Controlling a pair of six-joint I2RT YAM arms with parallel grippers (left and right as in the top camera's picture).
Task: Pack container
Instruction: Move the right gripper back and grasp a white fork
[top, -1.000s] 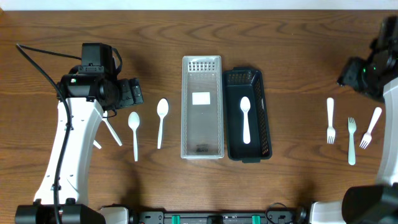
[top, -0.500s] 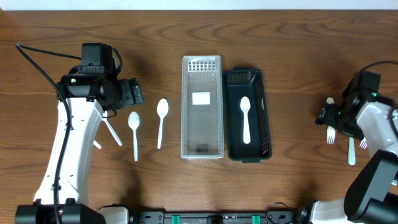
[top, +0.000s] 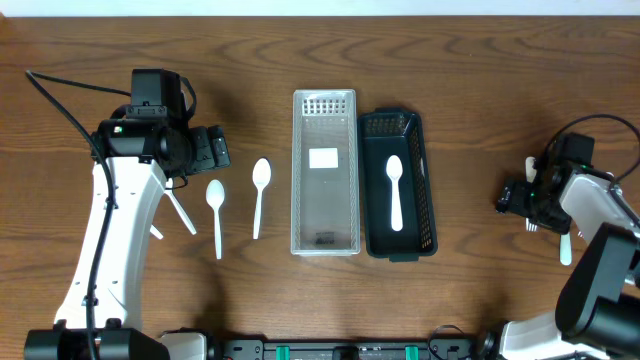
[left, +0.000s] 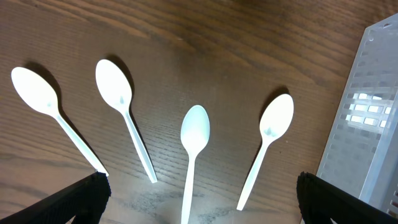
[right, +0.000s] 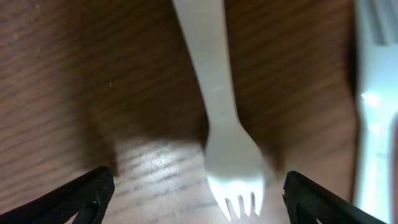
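The right end effector (right: 199, 194) is spread wide with nothing gripped; a white fork (right: 227, 149) is seen flat on the counter (right: 62, 81) between its fingers. The left end effector (left: 202, 194) is also open and empty, four spoons (left: 196, 134) laid just ahead of it.

From overhead the right arm (top: 590, 195) hides most of the forks (top: 565, 250); close up, one fork (right: 224, 137) is blurred.
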